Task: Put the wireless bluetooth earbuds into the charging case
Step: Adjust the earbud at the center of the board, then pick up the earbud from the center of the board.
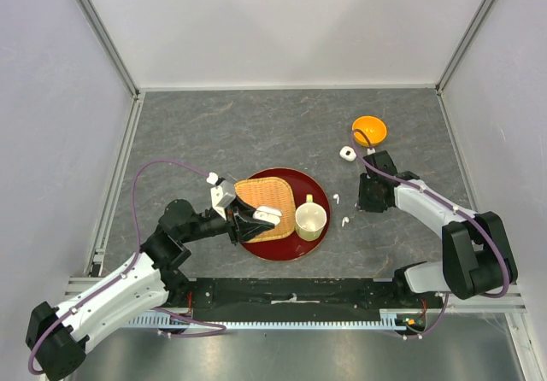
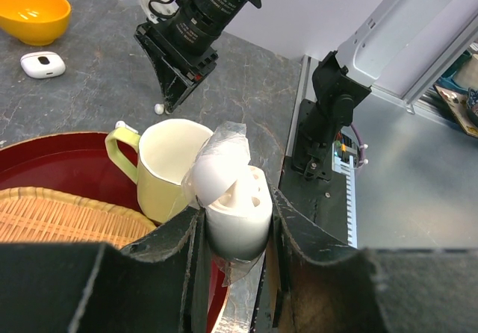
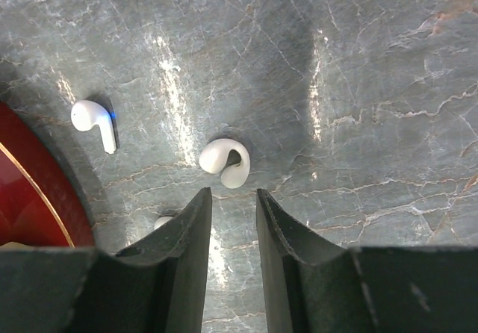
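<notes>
two white glossy pebble cases: open case (image 2: 240, 227) clamped in left claw (image 2: 236, 204) over round red plate (image 1: 284, 256), closed case (image 1: 347, 153) on grey marbled surface (image 3: 358, 86) near orange bowl (image 1: 369, 129); three tiny white earbuds (image 3: 95, 120) on surface just ahead of right claw (image 3: 233, 195), its fingers slightly apart, holding nothing; one cream cup (image 1: 310, 219), one woven tray (image 1: 261, 193)

centre: red tray (image 1: 284, 254) with woven mat (image 1: 256, 193), cream cup (image 1: 310, 219) | left gripper (image 1: 255, 222) at white charging case (image 1: 267, 213) over mat | right of tray: upper earbud (image 1: 336, 198), lower earbud (image 1: 345, 222) on worktop (image 1: 214, 133) | upper right: orange bowl (image 1: 369, 129), closed case (image 1: 347, 153)
</notes>
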`<state>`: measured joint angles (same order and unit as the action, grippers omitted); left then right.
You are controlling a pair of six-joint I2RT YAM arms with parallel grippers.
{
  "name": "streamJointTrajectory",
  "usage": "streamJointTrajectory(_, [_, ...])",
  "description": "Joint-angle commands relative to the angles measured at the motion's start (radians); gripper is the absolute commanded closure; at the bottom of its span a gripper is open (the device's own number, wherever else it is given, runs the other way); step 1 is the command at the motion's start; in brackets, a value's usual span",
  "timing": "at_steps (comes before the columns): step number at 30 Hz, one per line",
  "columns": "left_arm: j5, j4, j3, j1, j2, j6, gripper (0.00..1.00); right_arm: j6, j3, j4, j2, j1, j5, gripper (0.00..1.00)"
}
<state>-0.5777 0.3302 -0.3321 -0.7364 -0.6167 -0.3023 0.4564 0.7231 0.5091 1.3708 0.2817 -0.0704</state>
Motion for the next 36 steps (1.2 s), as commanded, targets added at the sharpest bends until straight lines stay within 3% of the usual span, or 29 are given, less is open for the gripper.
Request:
streamJointTrajectory(1, [0.006, -0.002, -0.016, -0.003, 0.012, 0.015, 0.98, -0.001, 0.032, -0.058, -0.016, -0.013, -0.005, 0.62])
streamJointTrajectory(12, [0.010, -0.005, -0.016, -0.003, 0.008, 0.011, 0.98, -0.013, 0.022, -0.104, -0.013, -0.091, 0.049, 0.61])
streamJointTrajectory(25, [0.009, -0.002, -0.022, -0.003, -0.008, 0.011, 0.98, -0.019, 0.006, -0.136, 0.033, -0.095, 0.106, 0.62])
streamJointTrajectory(36, [0.012, -0.002, -0.022, -0.003, -0.008, 0.011, 0.98, -0.001, -0.010, -0.135, -0.035, -0.102, 0.077, 0.62])
